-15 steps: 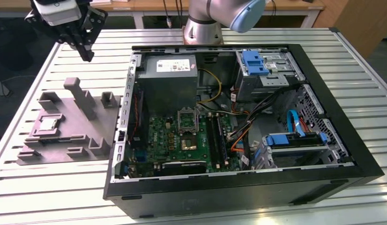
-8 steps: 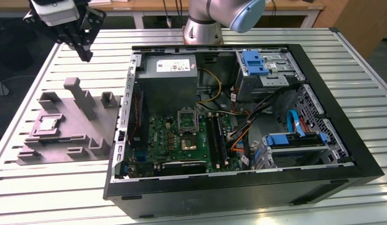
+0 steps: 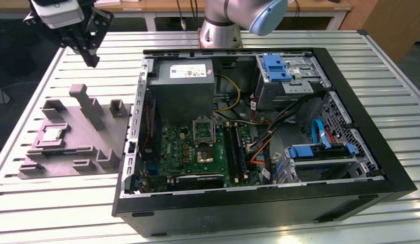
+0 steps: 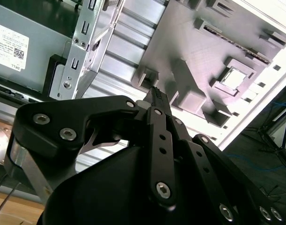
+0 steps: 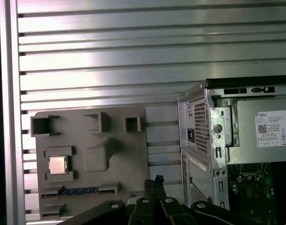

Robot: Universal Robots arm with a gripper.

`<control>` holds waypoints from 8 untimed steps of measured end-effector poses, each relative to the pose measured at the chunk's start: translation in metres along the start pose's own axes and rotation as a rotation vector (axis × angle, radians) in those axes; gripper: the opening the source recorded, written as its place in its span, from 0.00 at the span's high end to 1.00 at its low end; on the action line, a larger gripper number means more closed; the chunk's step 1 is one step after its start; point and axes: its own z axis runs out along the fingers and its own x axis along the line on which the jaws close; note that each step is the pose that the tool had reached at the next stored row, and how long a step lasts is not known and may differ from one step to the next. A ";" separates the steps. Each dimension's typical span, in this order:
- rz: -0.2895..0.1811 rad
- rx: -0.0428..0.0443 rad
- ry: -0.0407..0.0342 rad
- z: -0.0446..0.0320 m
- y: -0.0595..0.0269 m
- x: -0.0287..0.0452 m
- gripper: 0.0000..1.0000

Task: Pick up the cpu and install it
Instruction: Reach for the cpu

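Note:
The cpu [image 3: 53,134] lies flat in a square pocket of the grey plastic fixture [image 3: 88,141] on the slatted table, at the exterior view's left; its silver top also shows in both wrist views [image 4: 234,78] [image 5: 58,165]. My gripper [image 3: 93,62] hangs high above the table beyond the fixture, well apart from the cpu, its black fingers brought together to a point and holding nothing. Both wrist views show the tips meeting [image 4: 155,92] [image 5: 157,180]. The motherboard socket [image 3: 202,128] sits inside the opened computer case [image 3: 372,147].
The black case takes up the middle and the exterior view's right, with a grey power supply [image 3: 186,81], blue drive brackets [image 3: 276,67] and loose cables. Upright blocks [image 3: 88,104] rise from the fixture. A blue strip [image 5: 79,191] lies in a fixture slot.

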 end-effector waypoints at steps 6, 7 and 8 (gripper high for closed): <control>0.000 -0.0001 0.0000 0.0002 -0.0007 0.0087 0.89; 0.000 -0.0001 0.0000 0.0002 -0.0008 0.0107 0.89; 0.000 -0.0001 -0.0001 0.0002 -0.0010 0.0128 0.89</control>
